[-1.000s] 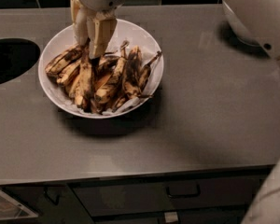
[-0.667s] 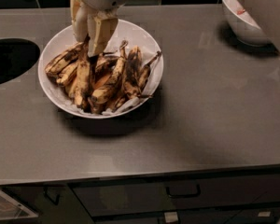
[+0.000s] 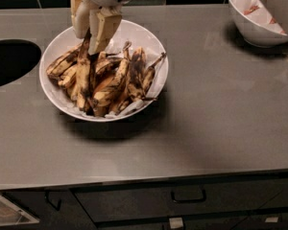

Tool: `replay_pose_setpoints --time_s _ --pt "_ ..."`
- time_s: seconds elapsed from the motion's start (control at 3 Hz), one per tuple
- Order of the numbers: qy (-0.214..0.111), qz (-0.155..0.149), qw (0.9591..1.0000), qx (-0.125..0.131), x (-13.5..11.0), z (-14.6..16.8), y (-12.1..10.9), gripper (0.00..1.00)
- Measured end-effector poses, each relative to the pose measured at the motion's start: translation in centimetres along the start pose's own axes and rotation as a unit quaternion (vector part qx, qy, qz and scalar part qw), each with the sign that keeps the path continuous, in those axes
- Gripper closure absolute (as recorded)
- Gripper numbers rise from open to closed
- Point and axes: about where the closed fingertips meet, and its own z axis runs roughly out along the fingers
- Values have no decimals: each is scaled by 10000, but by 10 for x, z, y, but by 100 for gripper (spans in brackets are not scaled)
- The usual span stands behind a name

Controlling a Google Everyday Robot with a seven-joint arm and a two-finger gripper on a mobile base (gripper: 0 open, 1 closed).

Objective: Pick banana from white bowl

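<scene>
Gripper (image 3: 90, 42) over white bowl (image 3: 156, 56), pinching banana (image 3: 83, 76), tip hidden

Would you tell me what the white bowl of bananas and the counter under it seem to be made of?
The white bowl looks like glazed ceramic or hard plastic: smooth, opaque, with a faintly shiny rim. The counter looks like matte grey laminate or stone: flat, even, with dull reflections. The gripper, above the bowl's back left, looks like cream plastic.
</scene>
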Motion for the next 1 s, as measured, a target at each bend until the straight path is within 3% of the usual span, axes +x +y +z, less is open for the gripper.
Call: replay_pose_setpoints --time_s 1.0 --pt "22 -221 9997 62 -19 -16 -16 100"
